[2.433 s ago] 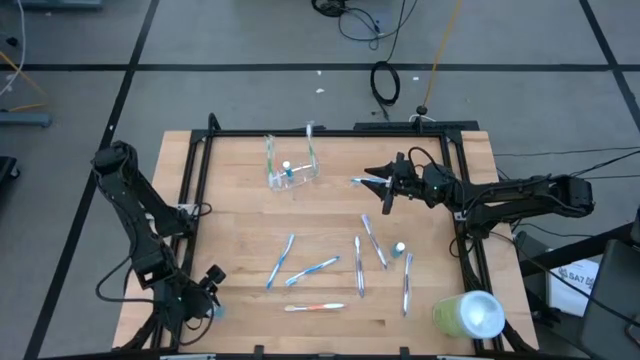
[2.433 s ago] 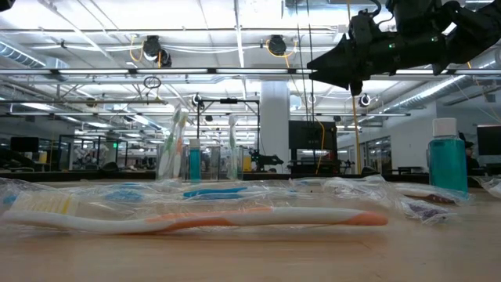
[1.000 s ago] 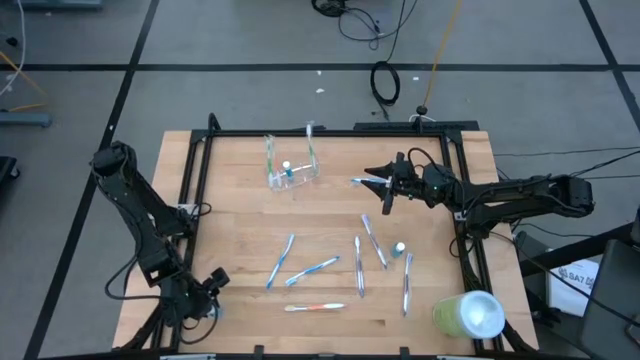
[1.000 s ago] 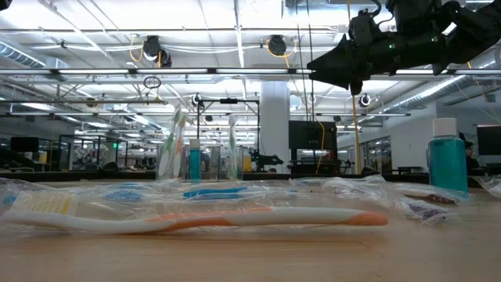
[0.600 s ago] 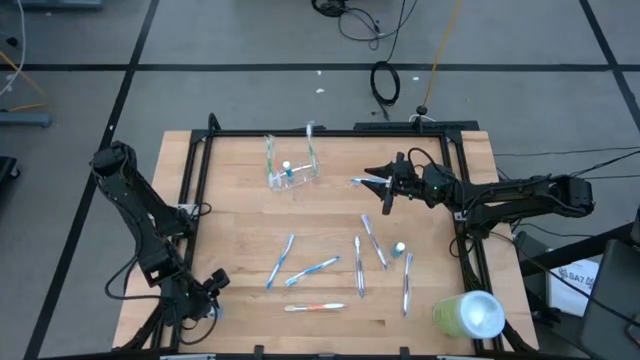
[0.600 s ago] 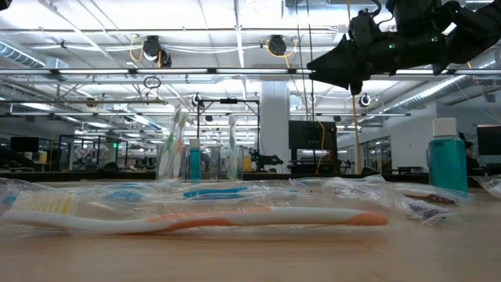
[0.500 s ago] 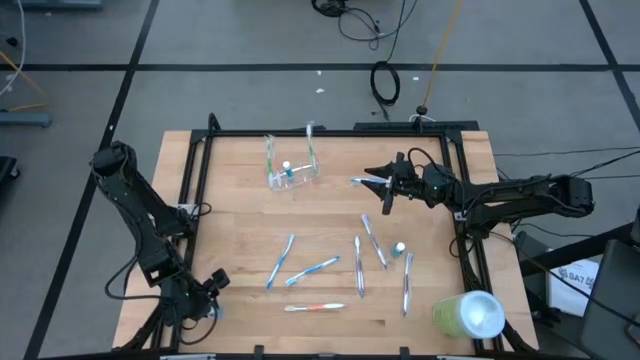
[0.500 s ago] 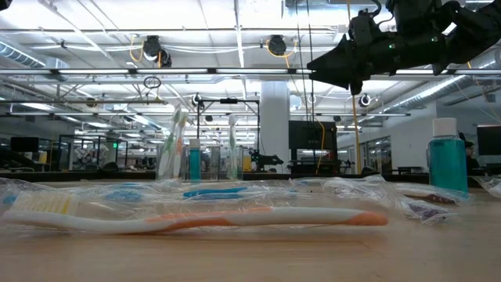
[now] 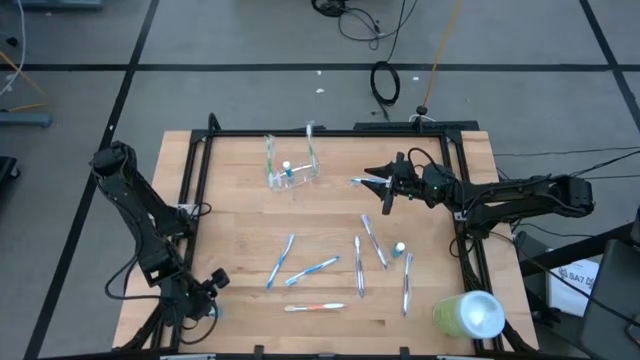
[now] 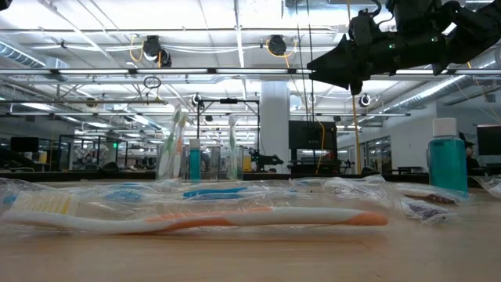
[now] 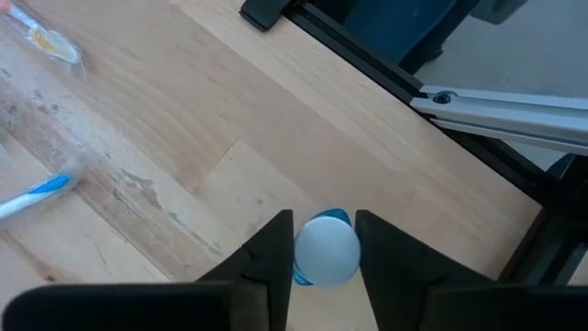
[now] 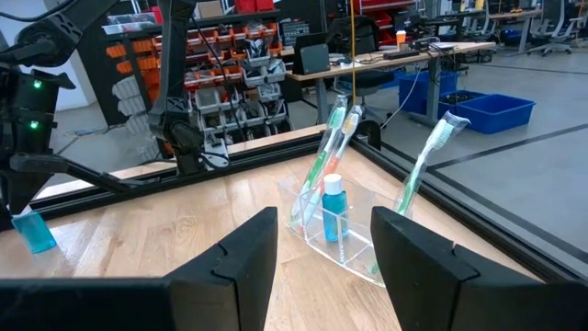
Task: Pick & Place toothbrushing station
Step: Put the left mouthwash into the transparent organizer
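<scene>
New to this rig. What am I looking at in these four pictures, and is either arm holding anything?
It is a robot with two dark arms at a wooden table. One camera looks straight down, one sits at table height, and one rides on each wrist. Loose toothbrushes lie on the wood. A clear holder at the far side has brushes standing in it, and a lime-green cylinder lies at the near right. The right gripper hovers open and empty, facing the holder. The left gripper is down at a small white-capped blue bottle in the near left corner. I can't tell whether it grips it.
</scene>
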